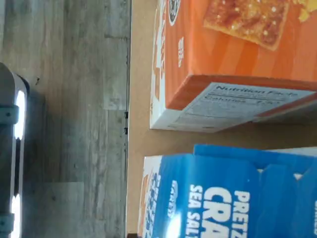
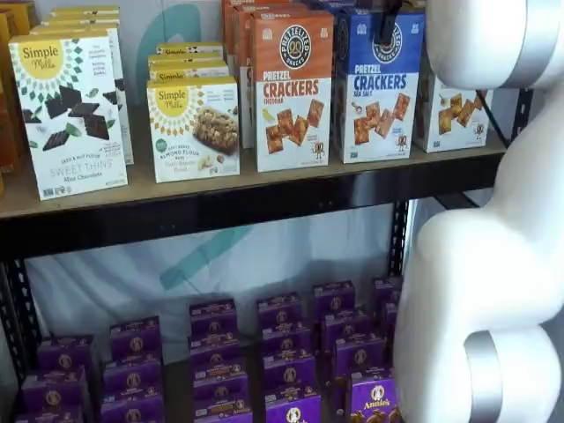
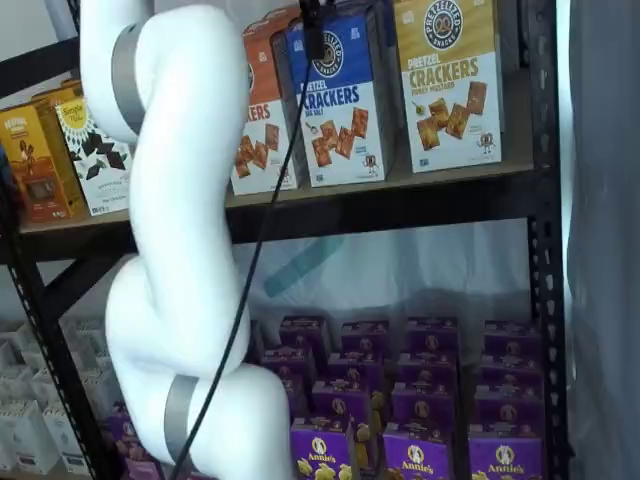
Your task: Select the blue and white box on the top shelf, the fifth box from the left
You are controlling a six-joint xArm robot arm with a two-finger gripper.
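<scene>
In the wrist view the blue and white box (image 1: 233, 193) lies close under the camera, its blue top and white "SEA SALT" lettering filling one corner of the turned picture, with the orange Cheddar box (image 1: 233, 59) beside it across a narrow strip of the tan top shelf (image 1: 141, 99); beyond the board's edge is a grey wood-look floor (image 1: 69, 99). No fingers show here. In a shelf view the blue and white box (image 2: 377, 88) stands upright on the top shelf (image 2: 220, 189), just right of the Cheddar box (image 2: 293, 92) and left of a partly hidden yellow-topped carton (image 2: 451, 115); a single black finger of the gripper (image 2: 388, 26) hangs from above in front of the box's upper face, and the white arm (image 2: 485, 264) covers the right side. In the other shelf view the box (image 3: 340, 100) stands between the Cheddar box (image 3: 262, 120) and the yellow-topped carton (image 3: 450, 85), with the gripper (image 3: 313, 25) dark against its top edge and a cable (image 3: 265, 230) trailing down. The fingers are seen too narrowly to show a gap, though the jaws stand spread wide with nothing between them. Purple boxes (image 2: 291, 352) fill the lower shelf.
</scene>
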